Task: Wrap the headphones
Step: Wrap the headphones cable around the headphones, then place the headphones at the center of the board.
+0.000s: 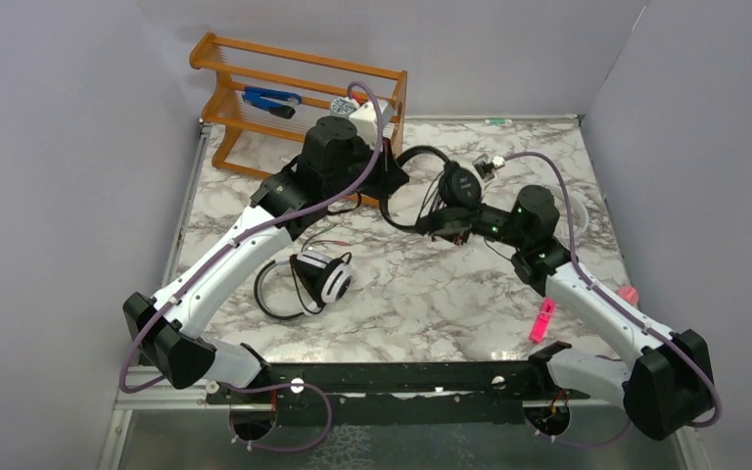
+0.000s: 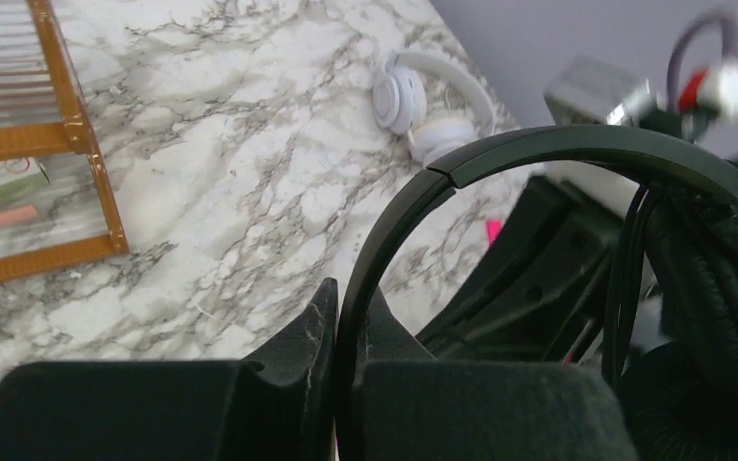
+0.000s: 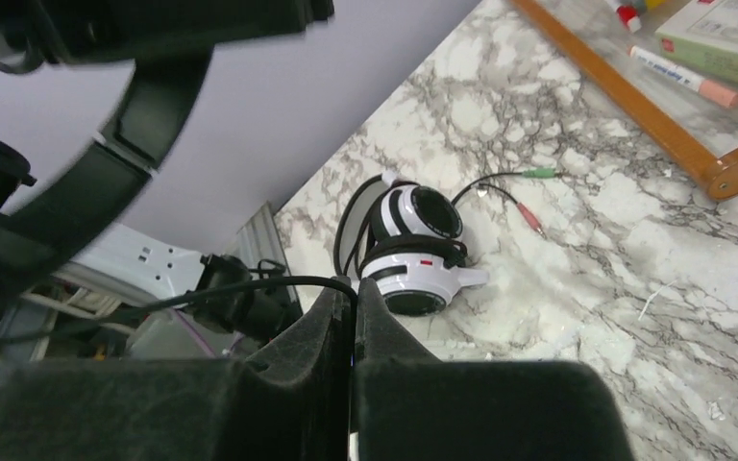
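Over the marble tabletop (image 1: pixel 431 294), black headphones (image 2: pixel 557 149) are clamped in the left gripper (image 2: pixel 346 331) and their cord (image 3: pixel 250 285) pinched in the right gripper (image 3: pixel 353 298); if overtightened, the cord could be yanked free.

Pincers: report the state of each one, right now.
Left pincer: closed on the black headband.
Right pincer: closed, pinching a black cord.

Orange wooden rack (image 1: pixel 299 88) at marble table's (image 1: pixel 431 294) far-left corner, pink object (image 1: pixel 541 320) right
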Controlling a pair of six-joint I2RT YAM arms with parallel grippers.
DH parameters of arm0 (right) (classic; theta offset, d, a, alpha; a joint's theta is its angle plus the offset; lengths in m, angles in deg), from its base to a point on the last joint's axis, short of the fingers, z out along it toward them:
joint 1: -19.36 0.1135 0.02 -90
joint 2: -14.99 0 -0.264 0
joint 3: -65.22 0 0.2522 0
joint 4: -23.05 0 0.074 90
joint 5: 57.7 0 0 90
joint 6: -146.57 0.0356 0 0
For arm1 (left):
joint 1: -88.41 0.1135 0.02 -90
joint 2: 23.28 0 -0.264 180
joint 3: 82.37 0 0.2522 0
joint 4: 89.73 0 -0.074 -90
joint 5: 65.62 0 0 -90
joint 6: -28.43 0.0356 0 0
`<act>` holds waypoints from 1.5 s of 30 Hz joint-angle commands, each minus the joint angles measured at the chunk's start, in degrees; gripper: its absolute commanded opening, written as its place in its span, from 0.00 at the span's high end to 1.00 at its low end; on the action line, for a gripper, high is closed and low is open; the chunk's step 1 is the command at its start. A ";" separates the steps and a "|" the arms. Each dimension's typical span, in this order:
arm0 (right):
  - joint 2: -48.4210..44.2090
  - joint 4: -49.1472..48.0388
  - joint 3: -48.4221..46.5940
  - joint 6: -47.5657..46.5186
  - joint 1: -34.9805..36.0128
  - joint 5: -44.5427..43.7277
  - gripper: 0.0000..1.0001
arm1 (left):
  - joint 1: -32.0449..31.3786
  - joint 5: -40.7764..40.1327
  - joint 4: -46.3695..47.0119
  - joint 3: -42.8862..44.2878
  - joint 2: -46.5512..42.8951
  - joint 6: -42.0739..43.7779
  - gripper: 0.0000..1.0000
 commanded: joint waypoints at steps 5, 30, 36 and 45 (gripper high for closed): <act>11.19 20.90 -5.84 -10.84 -2.22 25.32 0.96 | -0.09 16.18 6.81 -17.51 -4.06 40.77 1.00; 25.07 32.23 6.47 -9.84 -2.20 5.61 0.85 | -6.26 2.59 17.09 -25.73 21.37 56.03 1.00; 20.64 34.27 8.30 -8.21 -2.19 -5.69 0.73 | -6.68 2.55 17.82 -28.31 24.14 56.83 1.00; 11.72 37.38 8.25 -5.67 -2.22 -12.67 0.58 | -7.83 -0.58 16.66 -29.04 27.83 57.09 1.00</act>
